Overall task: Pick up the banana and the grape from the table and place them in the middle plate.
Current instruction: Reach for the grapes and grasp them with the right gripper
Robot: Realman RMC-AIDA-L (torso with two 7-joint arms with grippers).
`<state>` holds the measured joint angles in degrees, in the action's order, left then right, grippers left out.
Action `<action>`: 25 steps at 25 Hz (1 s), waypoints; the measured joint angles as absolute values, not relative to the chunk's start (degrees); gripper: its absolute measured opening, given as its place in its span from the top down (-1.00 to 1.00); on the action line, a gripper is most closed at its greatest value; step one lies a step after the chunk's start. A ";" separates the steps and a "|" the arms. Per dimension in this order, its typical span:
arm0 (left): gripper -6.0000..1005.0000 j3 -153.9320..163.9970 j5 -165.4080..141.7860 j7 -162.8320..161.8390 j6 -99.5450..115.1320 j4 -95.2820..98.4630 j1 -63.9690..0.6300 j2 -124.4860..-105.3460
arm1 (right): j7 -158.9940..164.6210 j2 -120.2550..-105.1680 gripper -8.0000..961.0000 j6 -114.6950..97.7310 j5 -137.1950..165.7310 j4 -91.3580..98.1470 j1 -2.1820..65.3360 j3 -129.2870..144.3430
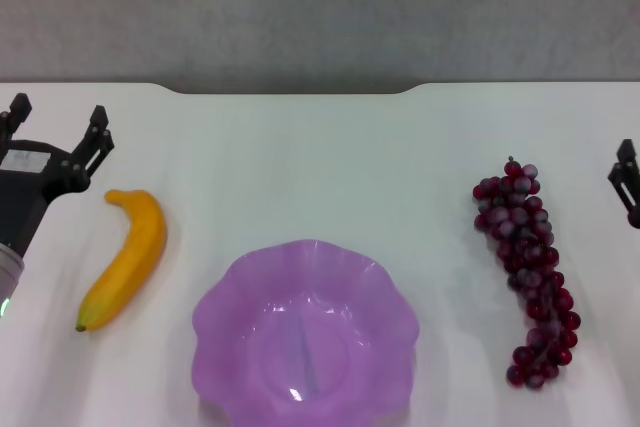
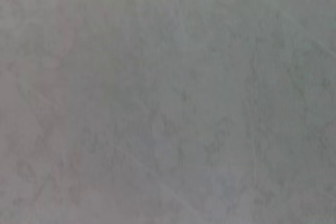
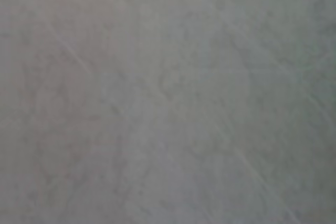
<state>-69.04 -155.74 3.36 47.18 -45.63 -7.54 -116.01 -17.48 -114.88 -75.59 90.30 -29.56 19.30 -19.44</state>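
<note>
On the plain white, smooth tabletop (image 1: 300, 167), the translucent purple plate with a wavy scalloped rim (image 1: 215, 297) sits at the near centre, holding nothing. To its left lies the curved yellow-orange banana with glossy skin (image 1: 128, 255), its dark tip pointing near and left, apart from the plate. To the plate's right, well apart, lies the long bunch of dark red to purple grapes (image 1: 527, 272), stretched from far to near. The left gripper (image 1: 55, 137) hovers at the left edge, just beyond the banana's far end, its two black fingers spread apart and holding nothing. The right gripper (image 1: 627, 182) shows only as a black sliver at the right edge, so I cannot tell how it stands. Both wrist views show only a blank grey-white surface. The banana looks firm and light but slick, so a hold across its thick middle should keep it from swinging or sliding. The grapes are likely loose and floppy; gripping near the stem end or around the bunch's upper middle seems safest, with gentle pressure.
</note>
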 joint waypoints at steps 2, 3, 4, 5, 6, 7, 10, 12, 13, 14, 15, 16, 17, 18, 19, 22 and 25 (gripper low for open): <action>-0.76 -69.12 -155.74 3.34 46.10 -45.96 -7.55 -116.01 | -17.57 -114.88 -0.86 -75.50 89.36 -29.55 19.29 -19.28; -0.76 -69.13 -155.74 3.33 45.46 -46.11 -7.55 -116.01 | -17.57 -114.87 -0.86 -75.35 89.15 -29.54 19.29 -19.17; -0.76 -69.18 -155.74 3.31 44.82 -46.40 -7.54 -116.01 | -17.53 -114.86 -0.86 -75.18 89.04 -29.54 19.29 -19.12; -0.76 -69.21 -155.73 3.32 44.35 -46.62 -7.51 -116.01 | -17.46 -114.86 -0.86 -75.10 89.04 -29.56 19.27 -19.12; -0.76 -69.27 -155.71 3.38 43.57 -47.28 -7.35 -116.01 | -17.42 -114.84 -0.86 -75.04 89.03 -29.61 19.25 -19.12; -0.76 -69.34 -155.69 3.47 42.69 -48.01 -7.13 -116.00 | -17.41 -114.81 -0.85 -75.01 89.02 -29.69 19.22 -19.14; -0.76 -69.84 -155.68 3.66 40.18 -49.87 -6.74 -115.95 | -17.43 -114.73 -0.85 -74.52 89.00 -29.81 19.22 -19.30; -0.76 -70.33 -155.82 3.73 38.68 -50.63 -6.47 -115.93 | -17.43 -114.69 -0.84 -73.77 88.98 -29.95 19.22 -19.43; -0.76 -70.49 -155.89 3.78 38.03 -51.04 -6.31 -115.93 | -17.46 -114.66 -0.84 -73.43 88.97 -30.01 19.22 -19.51; -0.76 -70.66 -155.99 4.02 36.88 -51.80 -6.12 -115.92 | -17.49 -114.64 -0.83 -73.02 88.96 -30.07 19.23 -19.63; -0.76 -70.73 -155.99 4.42 35.81 -52.43 -5.97 -115.92 | -17.54 -114.58 -0.83 -72.52 88.94 -30.11 19.24 -19.79; -0.76 -70.84 -155.99 5.04 34.67 -53.28 -5.78 -115.92 | -17.56 -114.46 -0.83 -71.77 88.92 -30.13 19.32 -19.98; -0.76 -71.03 -155.90 6.10 33.38 -54.17 -5.58 -115.93 | -17.56 -114.25 -0.82 -70.83 88.89 -30.14 19.48 -20.19; -0.76 -71.22 -155.82 7.06 32.54 -54.88 -5.43 -115.97 | -17.55 -114.07 -0.82 -70.24 88.88 -30.15 19.63 -20.35; -0.76 -71.41 -155.75 8.02 31.82 -55.45 -5.28 -116.04 | -17.44 -113.73 -0.82 -69.33 88.87 -30.18 19.89 -20.66; -0.76 -71.71 -155.74 9.66 30.65 -56.36 -4.93 -116.17 | -17.26 -112.89 -0.67 -66.16 88.86 -30.87 20.41 -21.72; -0.76 -71.72 -155.74 9.79 30.29 -56.53 -4.86 -116.18 | -17.23 -111.62 -0.46 -61.98 89.13 -32.36 20.92 -22.74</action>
<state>-71.72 -155.74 9.79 30.29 -56.53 -4.86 -116.18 -17.23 -111.62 -61.98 89.13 -32.36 20.92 -22.74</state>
